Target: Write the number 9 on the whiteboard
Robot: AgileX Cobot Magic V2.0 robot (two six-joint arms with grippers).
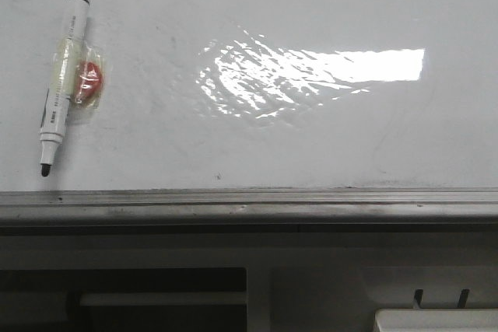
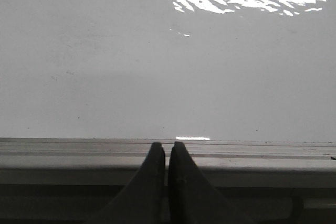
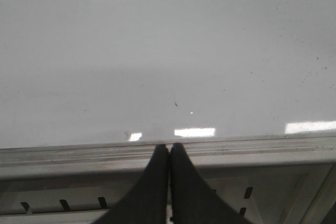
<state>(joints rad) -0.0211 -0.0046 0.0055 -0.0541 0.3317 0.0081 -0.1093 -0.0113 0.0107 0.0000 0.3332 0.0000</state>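
The whiteboard is the surface that carries everything here, glossy white with a bright glare patch and a grey metal edge rail along its near side. No number 9 is on it: only faint grey smudges and specks show, so in my judgement the task stands at its very first step, with the writing not begun and the pen not yet picked up.

The left tool sits back over the rail with its two dark fingers pressed together and nothing between them. The right tool is posed the same way, closed and empty, at the rail. From both, the board stretches away ahead, blank.

The marker lies flat on the board, well ahead of and off to the right side of the left tool, uncapped tip toward the rail. A taped wad with a red piece clings to its barrel.

The next move, as I judge it, calls for one tool to open, reach out to the marker and close on that taped pad, then lift it so the tip can meet the board.

There is dark print on the marker's barrel, too small to read.
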